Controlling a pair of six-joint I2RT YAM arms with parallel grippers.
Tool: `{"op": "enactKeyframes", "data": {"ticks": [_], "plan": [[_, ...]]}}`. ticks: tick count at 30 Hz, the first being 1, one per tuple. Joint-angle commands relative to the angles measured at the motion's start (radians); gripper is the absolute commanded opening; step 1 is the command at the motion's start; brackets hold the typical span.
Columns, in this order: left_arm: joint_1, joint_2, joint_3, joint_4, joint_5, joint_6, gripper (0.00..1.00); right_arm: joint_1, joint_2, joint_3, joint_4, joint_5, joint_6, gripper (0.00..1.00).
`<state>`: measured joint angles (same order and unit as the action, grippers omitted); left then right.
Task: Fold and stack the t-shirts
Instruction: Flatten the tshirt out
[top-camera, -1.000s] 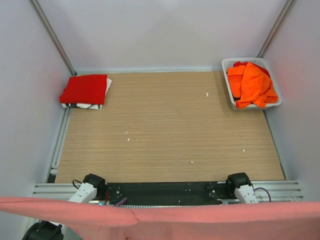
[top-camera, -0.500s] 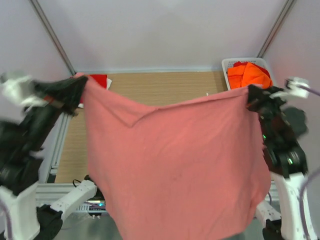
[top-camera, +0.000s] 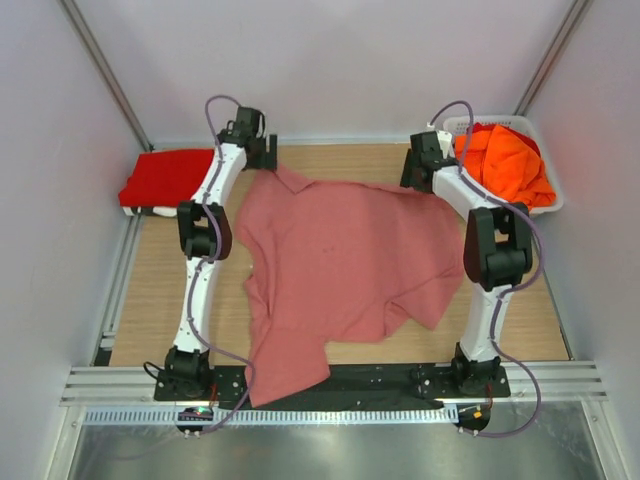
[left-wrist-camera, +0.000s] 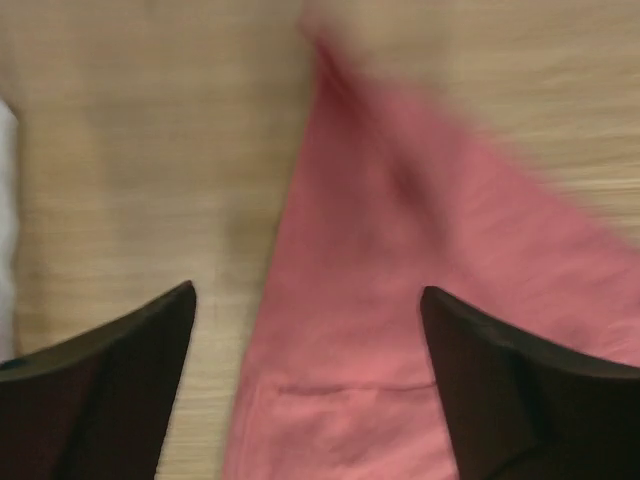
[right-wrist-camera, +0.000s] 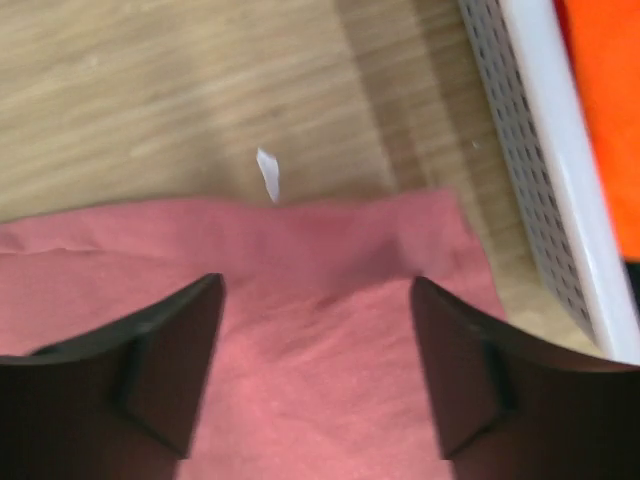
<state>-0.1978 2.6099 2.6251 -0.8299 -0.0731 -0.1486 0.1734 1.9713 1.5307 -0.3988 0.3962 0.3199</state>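
A dusty pink t-shirt lies spread and wrinkled on the wooden table, its lower left part hanging over the near edge. My left gripper is open above the shirt's far left corner, with pink cloth below its spread fingers. My right gripper is open over the far right corner, with the shirt's edge under the jaws. Neither holds anything. A folded red t-shirt sits at the far left. Orange t-shirts fill the basket.
The white lattice basket stands at the far right corner, its wall close beside my right gripper. A white cloth edge shows under the red shirt. A small white scrap lies on the wood. Grey walls enclose the table.
The pink shirt, earlier held up in the air by both shut grippers, now lies on the table. Both arms have reached to the far edge and both grippers have opened, releasing it.
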Motion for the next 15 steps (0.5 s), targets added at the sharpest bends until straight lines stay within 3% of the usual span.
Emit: {"op": "enactKeyframes", "data": {"ticks": [1, 3, 10, 12, 15], "plan": [[0.026, -0.144, -0.049, 0.002, 0.041, -0.080, 0.99, -0.005, 0.062, 0.202, -0.081, 0.073, 0.016, 1.00], [0.023, -0.216, -0.177, 0.040, 0.033, -0.078, 1.00, -0.003, 0.072, 0.218, -0.104, 0.085, 0.025, 1.00], [0.021, -0.368, -0.226, -0.118, 0.001, -0.134, 1.00, 0.029, -0.063, 0.043, -0.025, 0.041, 0.071, 1.00], [0.018, -0.434, -0.322, -0.121, -0.005, -0.190, 1.00, 0.047, -0.106, -0.001, -0.020, 0.017, 0.085, 1.00], [-0.003, -0.598, -0.615, -0.057, 0.002, -0.251, 0.99, 0.077, -0.178, -0.090, 0.003, -0.069, 0.099, 1.00]]}}
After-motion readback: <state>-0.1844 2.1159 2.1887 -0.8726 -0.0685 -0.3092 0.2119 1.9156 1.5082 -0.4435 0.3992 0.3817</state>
